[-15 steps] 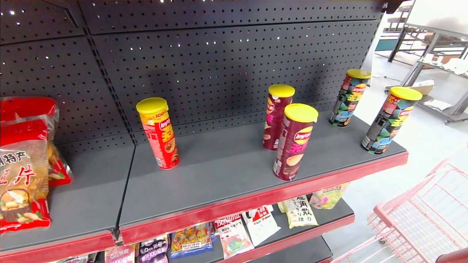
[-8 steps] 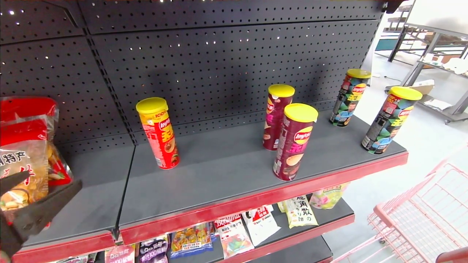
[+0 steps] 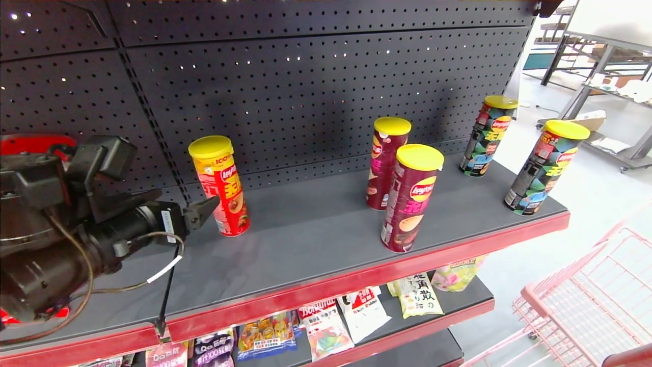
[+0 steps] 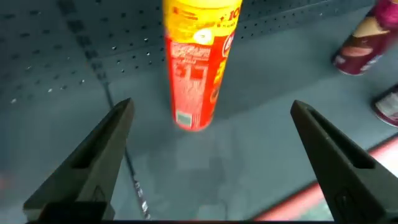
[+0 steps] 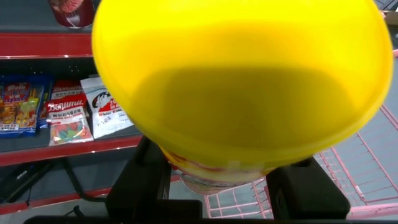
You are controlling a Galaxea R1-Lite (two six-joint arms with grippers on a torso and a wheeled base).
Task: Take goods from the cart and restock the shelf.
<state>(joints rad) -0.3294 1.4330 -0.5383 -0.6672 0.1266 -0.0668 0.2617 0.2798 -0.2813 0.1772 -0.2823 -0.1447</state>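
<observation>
Currently left gripper (image 4: 210,118) spread wide, empty, facing the red can (image 3: 220,186) on the shelf (image 3: 316,239), not touching; right gripper (image 5: 224,186) clamps a yellow-lidded can (image 5: 242,81) near the cart (image 3: 586,300), lid hiding its body. Mid-shelf stand maroon cans (image 3: 410,199), patterned cans (image 3: 544,168) at the right end. Mostly hidden behind the left arm (image 3: 76,229): red snack bags (image 3: 30,142).

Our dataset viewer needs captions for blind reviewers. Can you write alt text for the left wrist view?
The left pincer, open with its two dark fingers spread wide, faces a red chip can standing upright on the grey shelf. Two purple cans stand farther along the shelf, and a perforated back panel rises behind.
</observation>
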